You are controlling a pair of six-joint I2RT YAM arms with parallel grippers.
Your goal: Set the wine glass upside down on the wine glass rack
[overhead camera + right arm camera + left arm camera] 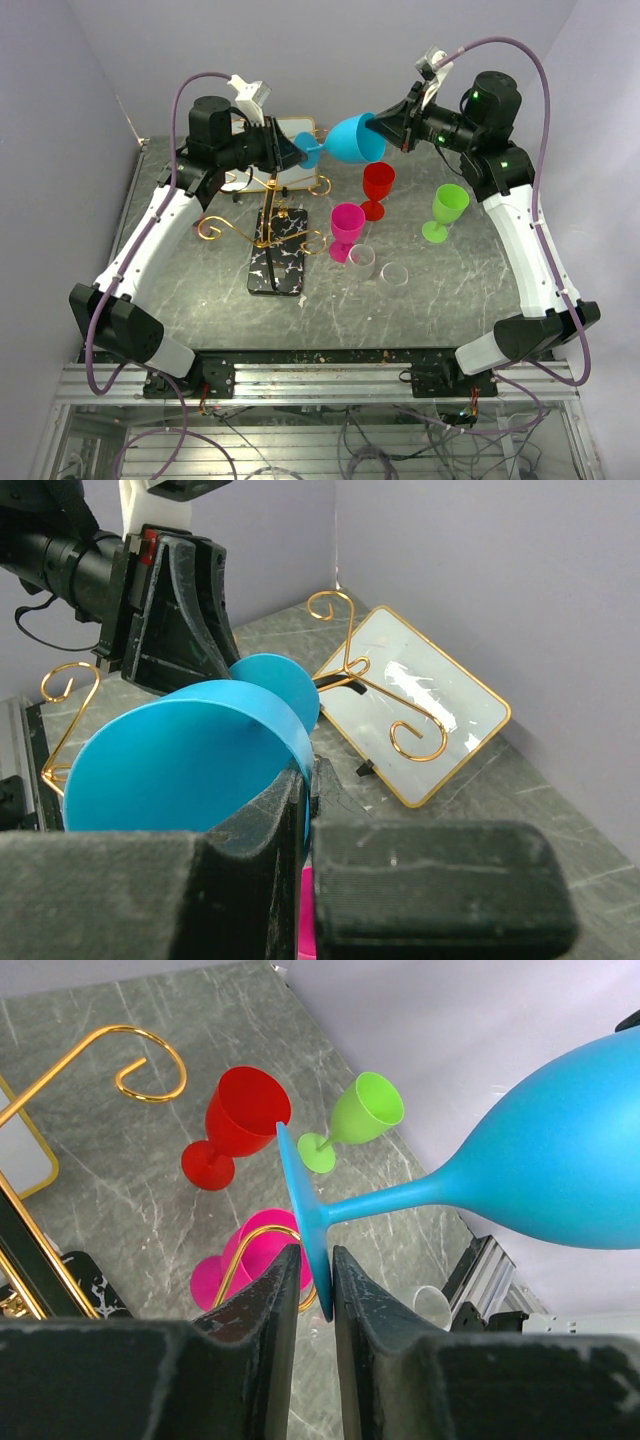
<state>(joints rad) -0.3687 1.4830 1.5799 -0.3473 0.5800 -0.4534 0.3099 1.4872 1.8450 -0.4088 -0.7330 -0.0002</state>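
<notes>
Where left gripper (317, 1268) pinches, wine glass (560, 1160) foot

Top view, grey marble-look table (450, 290). Red goblet (378, 188) upright, approx 1 o'clock of table ctr. Green goblet (445, 212) upright at 3 o'clock of red, well apart. Pink goblet (346, 230) upright at 7 o'clock of red, near it. Two small clear cups: 1st (361, 259) just beside pink at 5 o'clock, 2nd (395, 274) at 4 o'clock of 1st, near. White gold-rimmed rect. tray (460, 695) at 10 o'clock of red, by far edge; looks tilted on a dark prop. Plain purple-grey walls bkgd.
</notes>
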